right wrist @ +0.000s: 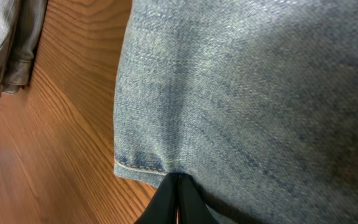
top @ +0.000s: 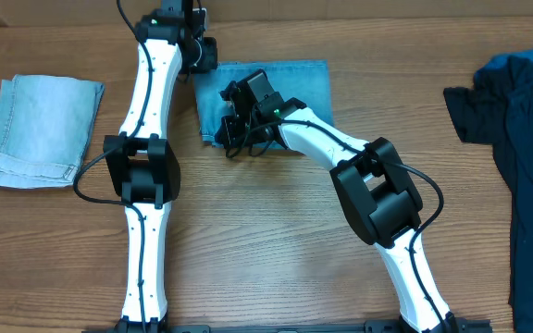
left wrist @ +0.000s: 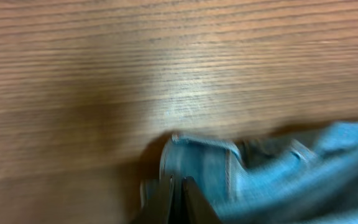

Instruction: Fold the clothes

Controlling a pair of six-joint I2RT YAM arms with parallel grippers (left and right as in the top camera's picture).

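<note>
The jeans (top: 303,88) are light-blue denim, folded into a flat, roughly square packet with a stitched hem along one edge. They lie at the far middle of the bench (top: 266,240). A paler folded denim piece (top: 44,129) sits well apart on the left, and a dark navy garment (top: 526,139) is spread loosely on the right, running off the picture's edge.

The left wrist view is blurred, so the seams on the jeans (left wrist: 278,174) are hard to read there. From above, the right arm covers the packet's near-left part.

The left pincer (top: 200,55) is at the far-left corner of the jeans. Close up, the left pincer (left wrist: 179,186) is closed at a turned-up denim edge, but I cannot tell whether cloth is pinched.

The right pincer (top: 231,141) is over the near-left part. In its own view the right pincer (right wrist: 178,180) is shut tight, its tips touching the jeans (right wrist: 247,93) at the hem, just beside a corner. The paler denim (right wrist: 5,43) shows beyond.
</note>
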